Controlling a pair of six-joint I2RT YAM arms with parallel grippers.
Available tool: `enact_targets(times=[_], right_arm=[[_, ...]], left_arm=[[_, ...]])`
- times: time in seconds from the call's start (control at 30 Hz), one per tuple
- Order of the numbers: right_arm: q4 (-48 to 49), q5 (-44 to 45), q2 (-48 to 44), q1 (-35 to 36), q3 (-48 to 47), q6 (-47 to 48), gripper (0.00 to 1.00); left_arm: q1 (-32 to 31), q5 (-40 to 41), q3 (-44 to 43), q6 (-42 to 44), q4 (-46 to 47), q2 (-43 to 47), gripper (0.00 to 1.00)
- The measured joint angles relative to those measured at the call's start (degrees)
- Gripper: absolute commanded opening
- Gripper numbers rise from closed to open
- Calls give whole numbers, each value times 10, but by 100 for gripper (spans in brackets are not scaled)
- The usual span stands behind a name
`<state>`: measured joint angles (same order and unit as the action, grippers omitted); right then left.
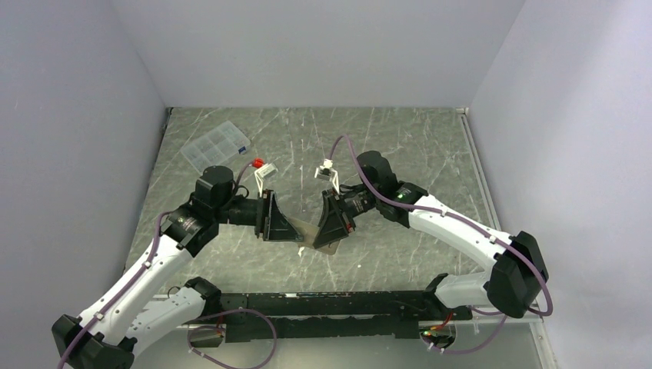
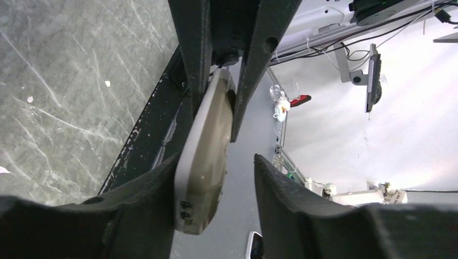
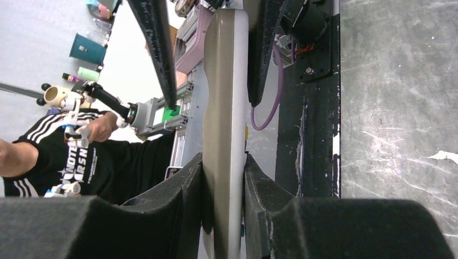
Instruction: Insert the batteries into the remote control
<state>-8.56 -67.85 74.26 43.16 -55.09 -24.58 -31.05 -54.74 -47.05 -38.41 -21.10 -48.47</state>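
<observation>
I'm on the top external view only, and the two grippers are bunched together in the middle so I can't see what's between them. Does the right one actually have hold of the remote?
Observer: Yes. The right wrist view shows the right gripper with its jaws pressed on both faces of the remote control, which is held edge-on.
Operator: And the left one, is it gripping too?
Observer: No. In the left wrist view the left gripper is open around the remote's other end. The remote lies against one jaw, with a clear gap to the other.
</observation>
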Motion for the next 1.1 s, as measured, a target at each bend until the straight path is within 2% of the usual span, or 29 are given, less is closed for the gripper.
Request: enact_targets(times=[0.07,0.17,0.2,0.27,0.57,0.7,1.1], right_arm=[[4,-5,0,0,0,-1,0],[10,-13,0,0,1,-5,0],[11,-15,0,0,1,-6,0],[12,-19,0,0,2,-9,1],[5,-17,-3,0,2,5,41],[-23,22,-16,-2,2,21,49],[-78,150,-84,-11,17,38,62]], left_arm=[[0,0,1,0,3,0,43],[0,0,6,-2,7,0,28],[0,-1,8,-1,9,0,21],[0,-10,9,1,16,0,0],[0,-18,17,1,34,6,0],[0,-7,22,-9,35,6,0],[0,38,47,-37,42,17,0]])
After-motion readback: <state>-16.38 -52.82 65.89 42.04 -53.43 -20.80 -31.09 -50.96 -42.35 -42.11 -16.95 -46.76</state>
